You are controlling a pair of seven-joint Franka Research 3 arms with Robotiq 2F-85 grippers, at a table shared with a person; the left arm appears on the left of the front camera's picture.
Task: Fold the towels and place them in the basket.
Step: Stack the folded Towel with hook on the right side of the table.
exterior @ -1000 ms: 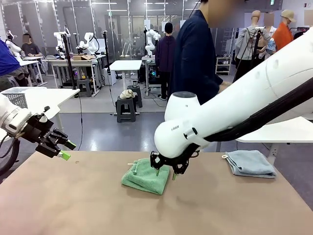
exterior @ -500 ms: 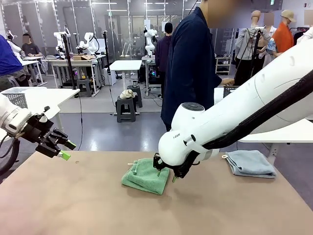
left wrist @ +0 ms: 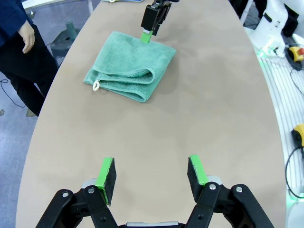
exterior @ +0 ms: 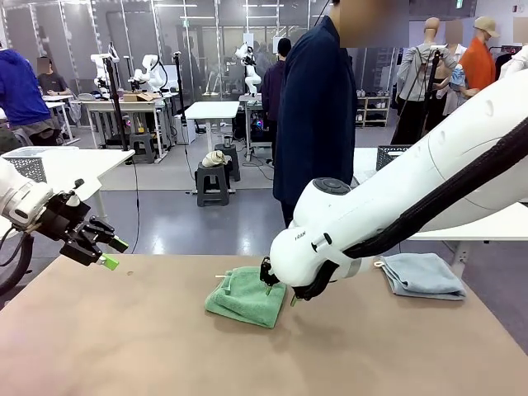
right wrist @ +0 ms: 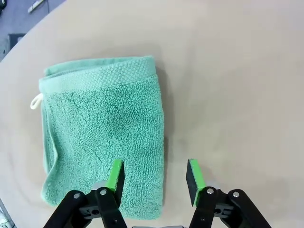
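The green towel [exterior: 246, 296] lies folded near the middle of the brown table [exterior: 124, 346], a soft terry square with a looped pile, a band of tighter woven texture along one edge and a small white loop at one corner; in the left wrist view its [left wrist: 128, 66] layers show as rounded folds stacked along the open side. The right gripper [exterior: 279, 294] hangs over the towel's right edge, its black fingers with green pads spread apart and holding nothing; in the right wrist view one pad [right wrist: 115, 175] stands over the terry and the other over bare table just beside the towel's edge [right wrist: 107, 142], and whether the tips touch the cloth cannot be told. To the right of the green towel, well apart from it at the table's far right corner, the pale blue towel [exterior: 422, 275] rests folded into a flat, slightly rumpled rectangle with a small loop at its left corner. The left gripper [exterior: 103, 253] hovers well to the left of the green towel, above the table's left end, its jaws parted and empty. A person in dark blue clothing [exterior: 318, 115] stands beyond the table behind the green towel.
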